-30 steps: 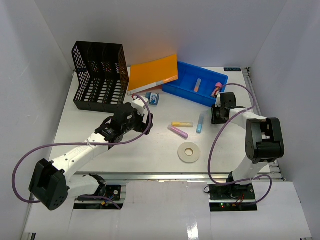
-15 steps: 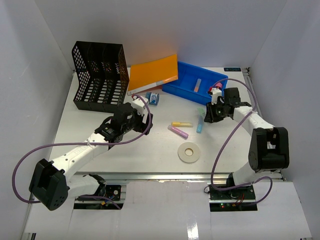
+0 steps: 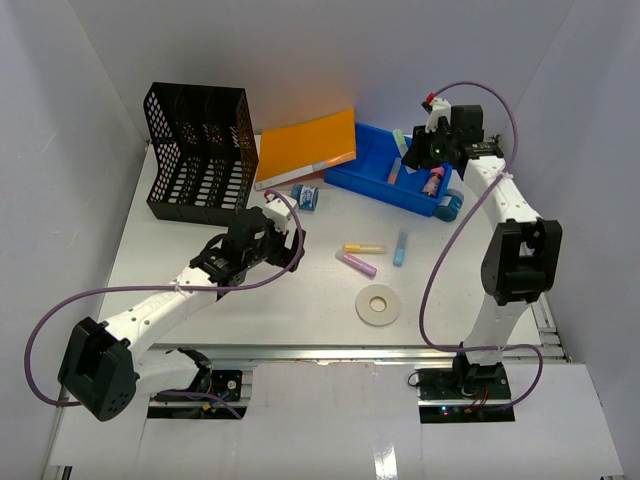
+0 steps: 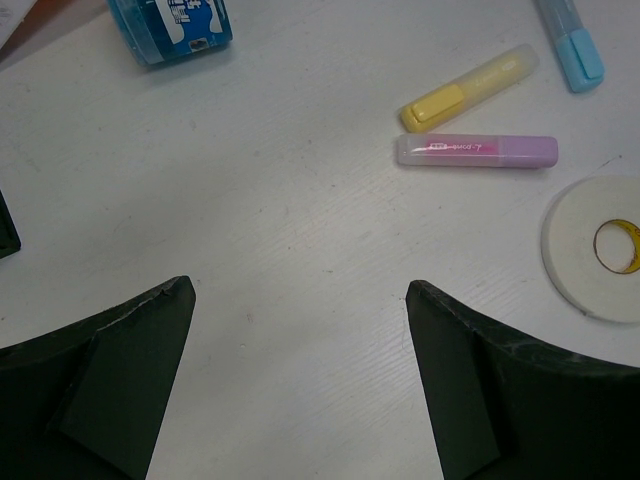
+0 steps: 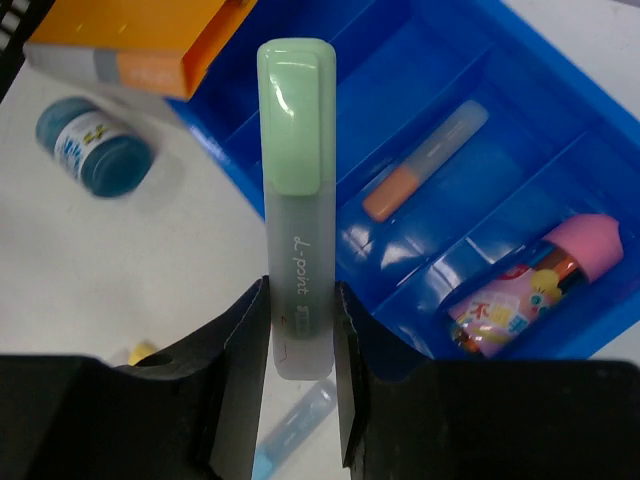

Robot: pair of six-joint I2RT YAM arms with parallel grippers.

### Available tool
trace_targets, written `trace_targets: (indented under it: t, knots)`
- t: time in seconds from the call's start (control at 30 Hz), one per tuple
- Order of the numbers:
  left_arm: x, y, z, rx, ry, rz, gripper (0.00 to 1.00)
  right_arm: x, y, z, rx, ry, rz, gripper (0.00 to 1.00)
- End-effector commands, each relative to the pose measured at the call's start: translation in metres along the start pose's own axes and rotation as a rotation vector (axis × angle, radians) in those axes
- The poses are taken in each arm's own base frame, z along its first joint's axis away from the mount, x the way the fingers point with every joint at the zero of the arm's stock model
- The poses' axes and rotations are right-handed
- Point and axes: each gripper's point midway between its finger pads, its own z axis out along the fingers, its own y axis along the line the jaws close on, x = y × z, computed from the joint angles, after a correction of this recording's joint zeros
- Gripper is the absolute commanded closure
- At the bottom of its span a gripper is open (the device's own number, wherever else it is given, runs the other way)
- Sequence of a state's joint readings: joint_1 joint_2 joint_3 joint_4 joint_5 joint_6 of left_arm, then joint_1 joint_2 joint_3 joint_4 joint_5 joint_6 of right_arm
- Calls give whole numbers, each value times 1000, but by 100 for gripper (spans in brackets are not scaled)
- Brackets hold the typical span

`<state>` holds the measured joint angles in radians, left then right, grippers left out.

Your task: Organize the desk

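Desk (image 3: 180, 290): white top spanning the overhead view, with everything sitting on it. Blue tray (image 3: 372, 184) is at the far right, unmoved.

Change over the last second: the right arm swung off the desk surface by the tray's near corner and is now up over the tray. Left arm hasn't budged.

Right gripper (image 5: 300, 300) has its fingers clamped on a green highlighter (image 5: 297, 150), held by the clear barrel with the cap pointing away. Left gripper (image 4: 298, 290) has its fingers spread wide with nothing between them, hovering over bare desk.

My read: carry is done and the drop into the tray is next, so one more loose item comes off the desk.

View diffs:
- **Right wrist:** shows the grip plus tray contents, an orange highlighter (image 5: 425, 160) in one slot and a pink-capped item (image 5: 530, 290) in the next. Overhead shows the grip too, only smaller.
- **Left wrist:** shows what's still loose: tape roll (image 4: 592, 250), pink highlighter (image 4: 477, 151), yellow highlighter (image 4: 470, 88), blue highlighter (image 4: 570, 40).
- **Overhead:** the only view with both arms at once.
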<state>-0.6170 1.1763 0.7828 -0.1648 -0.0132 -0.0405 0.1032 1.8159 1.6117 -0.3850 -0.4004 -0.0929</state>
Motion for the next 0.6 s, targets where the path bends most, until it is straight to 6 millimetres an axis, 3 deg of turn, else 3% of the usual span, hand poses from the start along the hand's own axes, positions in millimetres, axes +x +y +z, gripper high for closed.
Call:
trace_targets:
  t: [0.0,0.1,0.23,0.37,0.57]
  knots:
    - [-4,3,-4,-7,-17,15,2,-13,-34,34,128,-24,192,92]
    - [-4,3,-3,-4,-17,15,2,-9,-55,58,169,-27,244,91]
    - [-4,3,-2,2,-17,15,2,-15,-69,77,187,-60,287,88]
    - [-2,3,-1,7,-12,13,2,2,-81,99,202,-32,325,79]
    - [-2,-11,0,79,-10,-5,2,10,-90,107,207,-30,346,47]
